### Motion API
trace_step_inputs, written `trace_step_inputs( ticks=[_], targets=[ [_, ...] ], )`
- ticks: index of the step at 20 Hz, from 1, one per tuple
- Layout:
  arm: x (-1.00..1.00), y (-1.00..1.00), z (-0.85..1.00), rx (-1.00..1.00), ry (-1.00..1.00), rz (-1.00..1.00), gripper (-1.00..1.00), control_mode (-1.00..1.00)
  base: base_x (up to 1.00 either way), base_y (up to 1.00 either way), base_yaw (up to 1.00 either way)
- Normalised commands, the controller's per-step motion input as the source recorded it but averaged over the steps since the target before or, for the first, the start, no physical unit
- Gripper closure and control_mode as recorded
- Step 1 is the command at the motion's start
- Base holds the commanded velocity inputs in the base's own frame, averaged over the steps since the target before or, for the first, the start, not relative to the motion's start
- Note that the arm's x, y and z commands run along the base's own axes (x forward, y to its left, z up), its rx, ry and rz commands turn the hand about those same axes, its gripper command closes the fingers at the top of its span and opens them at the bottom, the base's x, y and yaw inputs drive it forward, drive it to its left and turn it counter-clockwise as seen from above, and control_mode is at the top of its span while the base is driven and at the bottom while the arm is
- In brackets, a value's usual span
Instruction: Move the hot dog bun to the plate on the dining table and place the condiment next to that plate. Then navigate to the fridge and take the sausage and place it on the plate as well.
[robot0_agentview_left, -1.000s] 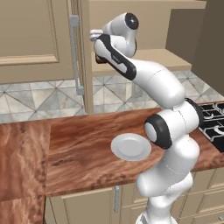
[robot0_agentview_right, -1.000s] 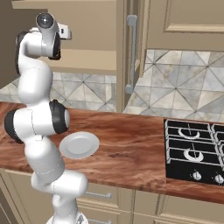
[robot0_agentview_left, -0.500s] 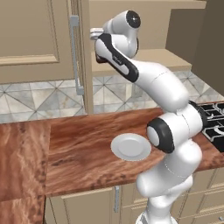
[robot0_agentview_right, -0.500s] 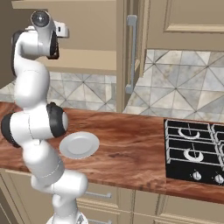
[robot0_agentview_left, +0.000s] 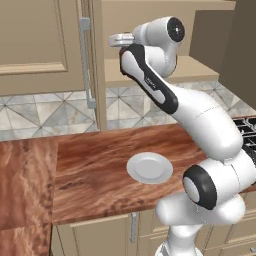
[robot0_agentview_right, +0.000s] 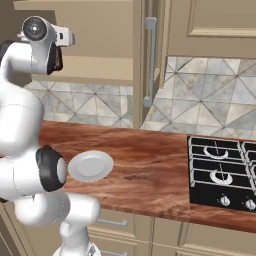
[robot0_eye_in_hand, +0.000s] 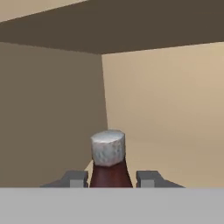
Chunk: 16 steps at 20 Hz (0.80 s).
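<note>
Two dark fingertips of the gripper stand on either side of the condiment, close against its maroon neck, so the tool is clamped on the bottle. Its grey speckled cap rises just above the fingers, upright in the hand view, with a tan back wall and a darker side wall of the cabinet behind it. From the left base view, the arm reaches up and back into the open upper cabinet, its hand at the shelf above the tiled backsplash. One cabinet door stands open edge-on beside the hand, its bar handle facing the camera. Below, the plate lies flat and bare on the reddish-brown wooden counter, well apart from the gripper. In the right base view the same plate sits just beside the arm's elbow joint, and a black stove is set into the counter far to the right.
</note>
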Motion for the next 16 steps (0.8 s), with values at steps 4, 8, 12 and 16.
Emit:
trace_step_inputs(
  ticks=[4, 8, 12, 16],
  targets=[
    [-1.0, -0.61, 0.26, 0.05, 0.0, 0.0, 1.0, -1.0, 0.0, 0.0, 0.0],
    [-1.0, -0.66, 0.02, 0.0, 0.02, 0.0, 1.0, -1.0, 0.0, 0.0, 0.0],
    [-1.0, -0.61, -0.02, 0.0, 0.14, 0.0, 1.0, -1.0, 0.0, 0.0, 0.0],
    [-1.0, -0.24, -0.29, -0.01, 0.2, 0.0, 1.0, -1.0, 0.0, 0.0, 0.0]
  ],
)
